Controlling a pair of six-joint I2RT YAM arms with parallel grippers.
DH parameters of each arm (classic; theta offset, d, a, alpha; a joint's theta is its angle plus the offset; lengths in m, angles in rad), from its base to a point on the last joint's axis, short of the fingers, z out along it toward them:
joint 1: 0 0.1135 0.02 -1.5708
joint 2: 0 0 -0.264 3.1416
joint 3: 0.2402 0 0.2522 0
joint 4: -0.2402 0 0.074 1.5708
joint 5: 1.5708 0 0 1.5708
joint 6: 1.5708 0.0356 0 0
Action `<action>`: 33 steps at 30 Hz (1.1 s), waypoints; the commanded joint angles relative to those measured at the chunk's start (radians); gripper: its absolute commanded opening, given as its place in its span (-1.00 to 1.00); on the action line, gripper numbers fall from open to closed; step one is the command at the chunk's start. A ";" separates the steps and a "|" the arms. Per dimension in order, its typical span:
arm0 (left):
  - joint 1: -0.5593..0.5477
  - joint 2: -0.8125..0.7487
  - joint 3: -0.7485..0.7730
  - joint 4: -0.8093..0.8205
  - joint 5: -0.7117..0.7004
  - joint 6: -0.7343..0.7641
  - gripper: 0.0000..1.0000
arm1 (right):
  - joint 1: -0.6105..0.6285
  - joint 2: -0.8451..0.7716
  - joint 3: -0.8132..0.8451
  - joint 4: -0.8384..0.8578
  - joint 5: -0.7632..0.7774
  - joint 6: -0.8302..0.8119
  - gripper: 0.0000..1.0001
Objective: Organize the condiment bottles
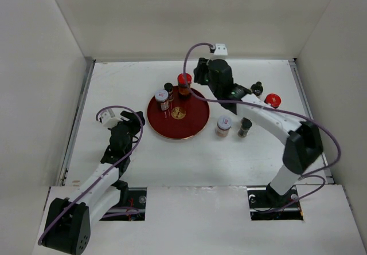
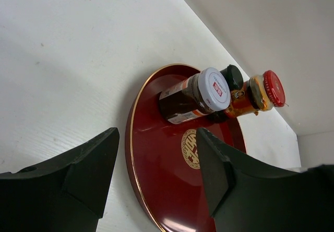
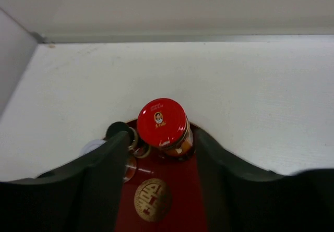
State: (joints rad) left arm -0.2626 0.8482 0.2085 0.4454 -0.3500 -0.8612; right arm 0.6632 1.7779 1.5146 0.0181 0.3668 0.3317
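Note:
A red-lidded jar (image 1: 184, 81) stands at the far edge of the round red tray (image 1: 192, 126), next to a black-capped bottle (image 1: 168, 87) and a white-lidded jar (image 1: 161, 97). My right gripper (image 1: 195, 76) is open high above and just behind the red-lidded jar (image 3: 162, 120), its fingers apart from it. My left gripper (image 1: 135, 121) is open and empty at the tray's left rim. In the left wrist view the white-lidded jar (image 2: 201, 94), the black cap (image 2: 232, 76) and the red-lidded jar (image 2: 263, 90) show across the tray (image 2: 156, 190).
To the right of the tray stand another white-lidded jar (image 1: 223, 124), a dark bottle (image 1: 245, 128), a black-capped bottle (image 1: 257, 87) and a second red-lidded jar (image 1: 273, 100). White walls enclose the table on three sides.

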 commanded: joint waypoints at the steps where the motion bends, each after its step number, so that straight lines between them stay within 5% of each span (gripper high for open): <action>1: -0.002 -0.020 -0.017 0.045 -0.001 -0.006 0.17 | 0.005 -0.187 -0.166 0.100 0.047 0.016 -0.08; 3: 0.000 -0.011 -0.014 0.044 0.009 -0.009 0.17 | -0.009 -0.297 -0.317 0.091 0.081 0.036 -0.38; 6: -0.008 -0.014 -0.012 0.049 0.005 -0.010 0.17 | -0.006 -0.409 -0.474 0.037 0.129 0.065 -0.39; 8: -0.013 0.006 -0.011 0.055 0.002 -0.010 0.17 | -0.006 -0.455 -0.549 -0.030 0.156 0.082 -0.18; 11: -0.014 0.026 -0.004 0.055 0.014 -0.015 0.17 | 0.012 -0.485 -0.625 -0.089 0.161 0.092 0.49; 16: -0.016 0.028 -0.006 0.062 0.009 -0.015 0.17 | 0.042 -0.486 -0.672 -0.101 0.155 0.107 0.77; 33: -0.028 0.020 -0.006 0.062 0.003 -0.010 0.17 | 0.045 -0.384 -0.703 -0.162 0.175 0.141 0.77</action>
State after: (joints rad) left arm -0.2848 0.8738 0.2085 0.4606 -0.3470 -0.8658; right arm 0.7017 1.3819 0.8085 -0.1417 0.5163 0.4503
